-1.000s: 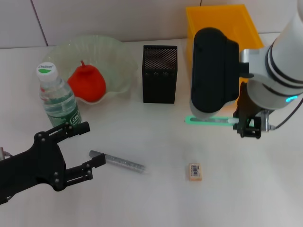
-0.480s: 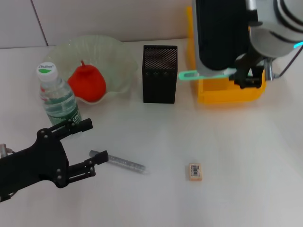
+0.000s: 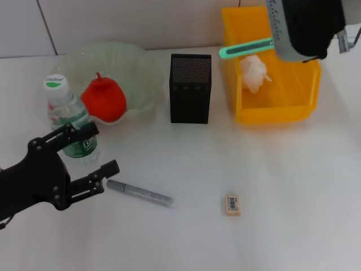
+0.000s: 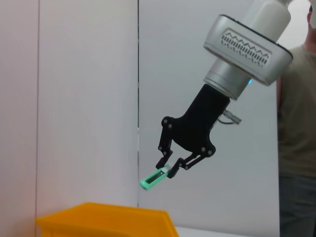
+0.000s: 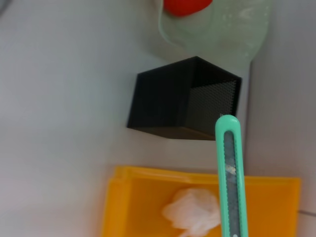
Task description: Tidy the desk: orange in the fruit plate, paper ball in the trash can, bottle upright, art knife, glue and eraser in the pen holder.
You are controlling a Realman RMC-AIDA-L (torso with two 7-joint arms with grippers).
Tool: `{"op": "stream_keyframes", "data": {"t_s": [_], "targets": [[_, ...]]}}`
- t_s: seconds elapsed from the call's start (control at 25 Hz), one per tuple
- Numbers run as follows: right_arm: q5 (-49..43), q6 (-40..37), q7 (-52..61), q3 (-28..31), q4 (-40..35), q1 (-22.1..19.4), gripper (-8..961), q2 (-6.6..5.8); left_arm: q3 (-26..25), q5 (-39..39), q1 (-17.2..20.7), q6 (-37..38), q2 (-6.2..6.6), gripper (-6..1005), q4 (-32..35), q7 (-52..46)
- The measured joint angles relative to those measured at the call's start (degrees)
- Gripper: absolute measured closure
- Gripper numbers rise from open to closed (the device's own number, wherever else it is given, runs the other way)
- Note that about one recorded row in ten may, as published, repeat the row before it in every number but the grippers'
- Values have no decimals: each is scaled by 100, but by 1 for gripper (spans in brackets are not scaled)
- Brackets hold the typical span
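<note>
My right gripper (image 4: 170,169) is shut on the mint-green art knife (image 3: 246,47), held high over the yellow trash can (image 3: 273,114), right of the black pen holder (image 3: 190,87). The paper ball (image 3: 253,73) lies in the trash can. The orange (image 3: 104,100) rests in the fruit plate (image 3: 138,70). The bottle (image 3: 63,107) stands upright, its middle covered by my open left gripper (image 3: 102,149). The grey glue (image 3: 140,193) lies on the desk (image 3: 293,186) by the lower fingertip. The eraser (image 3: 232,204) lies farther right.
In the right wrist view the art knife (image 5: 231,177) points over the trash can (image 5: 143,207) towards the pen holder (image 5: 185,101). A person (image 4: 296,148) stands behind the desk. A tiled wall (image 3: 141,22) runs along the back edge.
My right arm has lifted the art knife from low over the desk up and back above the trash can, uncovering the paper ball. My left gripper has risen a little, in front of the bottle.
</note>
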Motion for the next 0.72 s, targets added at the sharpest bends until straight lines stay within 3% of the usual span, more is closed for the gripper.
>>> {"op": "stream_keyframes", "data": {"t_s": [0.44,0.72], "targets": [[-1,1215,-2322,289,-492,-630,768,135,-87,-57,55,260,-52,202,-56,104],[-6,1882,-3238,236,-275,-767,765,149,59,-5,111,347,-37,203,-57,100]]}}
